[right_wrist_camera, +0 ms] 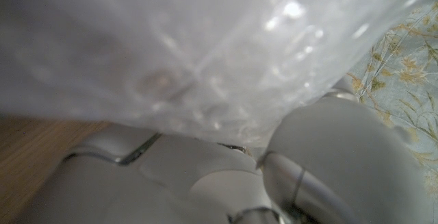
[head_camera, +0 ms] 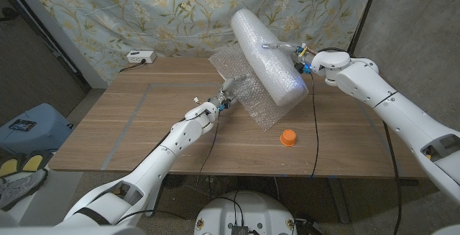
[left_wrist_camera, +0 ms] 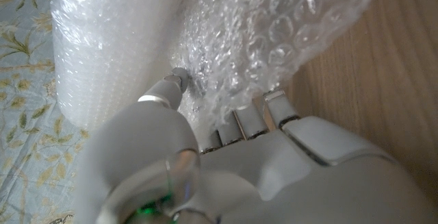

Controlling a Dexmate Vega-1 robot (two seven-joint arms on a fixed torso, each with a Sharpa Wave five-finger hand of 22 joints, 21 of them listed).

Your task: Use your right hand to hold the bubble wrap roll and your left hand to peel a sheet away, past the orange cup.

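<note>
Both robot hands grip: my right robot hand [head_camera: 300, 61] clamps the roll [head_camera: 267, 55] slanting upper-left, my left robot hand [head_camera: 219, 103] pinches the sheet [head_camera: 248, 95], orange cup [head_camera: 288, 136] lower right.

bubble wrap roll [head_camera: 267, 57] tilted, sheet [head_camera: 248, 95] unrolled; orange cup [head_camera: 288, 137] upright.
</note>
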